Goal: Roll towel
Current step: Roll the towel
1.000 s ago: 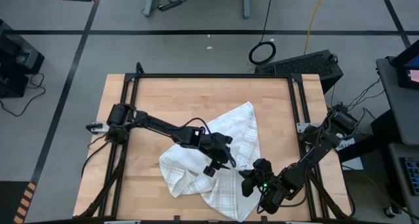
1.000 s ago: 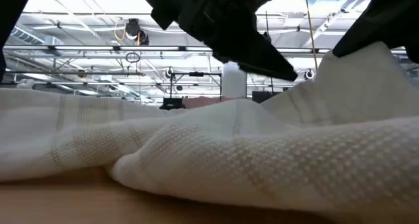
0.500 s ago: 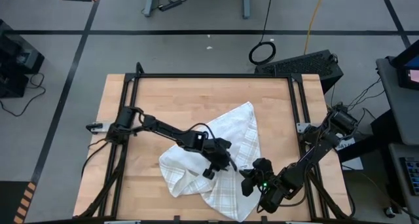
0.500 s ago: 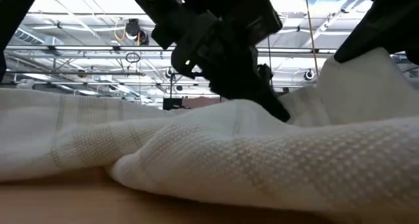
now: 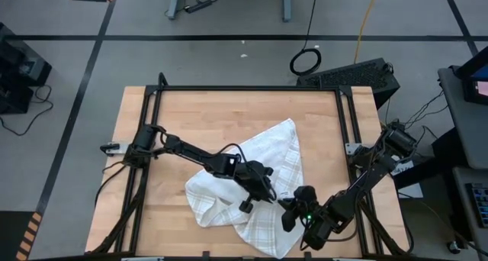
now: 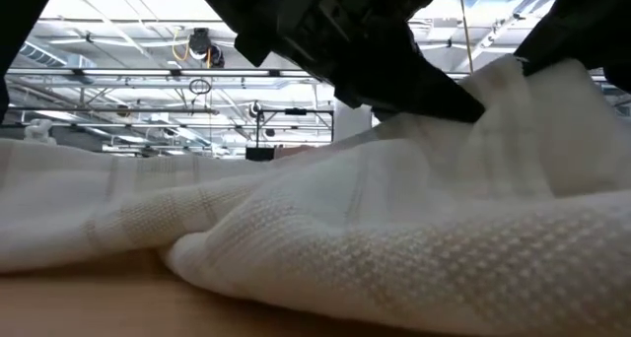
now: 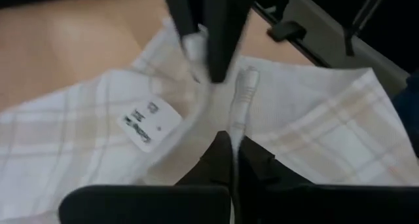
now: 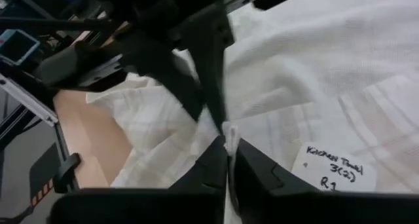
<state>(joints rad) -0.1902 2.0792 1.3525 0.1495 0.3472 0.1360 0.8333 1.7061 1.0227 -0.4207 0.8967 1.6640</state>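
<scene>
white soft plaid-check cloth towel lies crumpled, lower centre of wooden tabletop. left hand and right hand each pinch towel fold, clenched. no roll formed; rolling all left.

towel: soft white cloth, matt; close up in the low view the weave is a raised waffle-like texture, crossed by thin pale check lines.
towel label: a small white tag with dark print, flat and smooth against the cloth; a similar white tag with handwriting shows at the lower right of the right wrist frame.
bench: light wood planks, smooth with a low sheen, edged by a black metal frame.
left hand: dark, matt, hard-looking fingers.
right hand: the same dark matt finish.
floor: grey, smooth, marked with dark tape lines.
</scene>
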